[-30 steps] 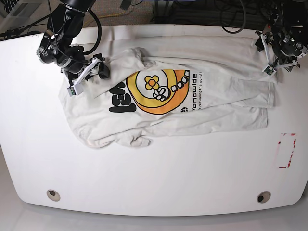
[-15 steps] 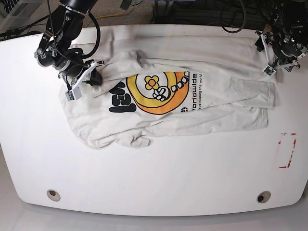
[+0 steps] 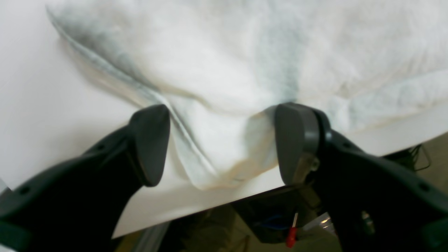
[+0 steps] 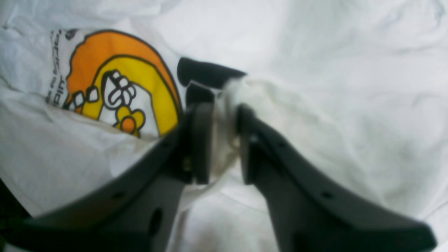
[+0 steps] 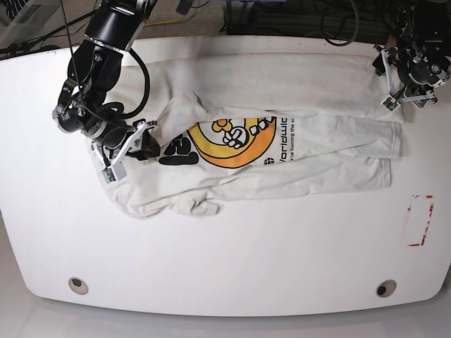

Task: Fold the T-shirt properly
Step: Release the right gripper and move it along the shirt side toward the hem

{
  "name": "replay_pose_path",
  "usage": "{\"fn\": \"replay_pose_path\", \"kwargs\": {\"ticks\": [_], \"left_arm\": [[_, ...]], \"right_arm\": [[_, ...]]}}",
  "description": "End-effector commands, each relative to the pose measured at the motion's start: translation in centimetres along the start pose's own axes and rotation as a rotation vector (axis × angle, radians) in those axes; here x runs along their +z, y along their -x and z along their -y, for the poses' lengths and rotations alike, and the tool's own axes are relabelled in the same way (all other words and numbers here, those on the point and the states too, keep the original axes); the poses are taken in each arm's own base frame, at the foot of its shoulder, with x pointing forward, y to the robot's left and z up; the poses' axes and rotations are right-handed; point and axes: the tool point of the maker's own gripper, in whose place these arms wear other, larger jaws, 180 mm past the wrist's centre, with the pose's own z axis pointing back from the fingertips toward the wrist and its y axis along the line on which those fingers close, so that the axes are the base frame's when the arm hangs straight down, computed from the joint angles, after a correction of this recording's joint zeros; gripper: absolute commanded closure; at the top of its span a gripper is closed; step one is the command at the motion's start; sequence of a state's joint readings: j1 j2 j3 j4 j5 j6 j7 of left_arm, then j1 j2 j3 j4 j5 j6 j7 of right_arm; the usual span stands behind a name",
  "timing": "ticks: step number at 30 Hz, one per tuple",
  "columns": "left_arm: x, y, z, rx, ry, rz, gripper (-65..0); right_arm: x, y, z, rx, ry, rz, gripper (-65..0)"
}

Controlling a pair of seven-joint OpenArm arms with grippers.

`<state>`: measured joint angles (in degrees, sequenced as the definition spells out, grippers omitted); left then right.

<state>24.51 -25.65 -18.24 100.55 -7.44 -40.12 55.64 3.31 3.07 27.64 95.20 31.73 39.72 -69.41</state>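
Note:
The off-white T-shirt (image 5: 296,162) lies spread across the white table (image 5: 225,253), its orange-yellow flower graphic (image 5: 232,141) facing up and partly covered by a fold. My right gripper (image 5: 139,146) is at the shirt's left end. In the right wrist view it (image 4: 224,115) is shut on a bunched fold of white cloth (image 4: 350,87) beside the graphic (image 4: 105,87). My left gripper (image 5: 394,97) is at the shirt's far right corner. In the left wrist view it (image 3: 222,140) is open, its fingers on either side of the hem corner (image 3: 217,164) by the table edge.
A red-outlined rectangle (image 5: 421,220) is marked on the table at the right. Two round holes (image 5: 78,285) (image 5: 385,288) sit near the front edge. Cables and dark gear lie behind the back edge. The shirt's bottom-left part is bunched (image 5: 197,204).
My right gripper has moved toward the front with the cloth, pulling a fold over the black letters and part of the graphic. My left gripper has stayed near the far right corner.

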Motion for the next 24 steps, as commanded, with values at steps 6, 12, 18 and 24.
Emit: {"fn": "replay_pose_path", "kwargs": {"ticks": [6,12,18,24], "left_arm": [[0.2,0.6,-0.7,-0.018,-0.029,-0.035,-43.9],[0.4,0.3,-0.8,-0.015,-0.031,-0.021,-43.9],[0.6,-1.0,-1.5,-0.005,-0.049,0.012,-43.9],[1.4,-2.9,-1.4,-0.010,-0.069,0.070,-43.9]], "right_arm": [[0.5,-3.8,3.0,0.031,0.034,0.053,-33.0],[2.9,-4.7,4.8,0.100,0.107,0.057,-33.6],[4.8,-2.8,6.8,0.110,0.176,0.014,-33.8],[5.0,-2.9,10.6,0.062,0.263,0.014,-33.9]]}}
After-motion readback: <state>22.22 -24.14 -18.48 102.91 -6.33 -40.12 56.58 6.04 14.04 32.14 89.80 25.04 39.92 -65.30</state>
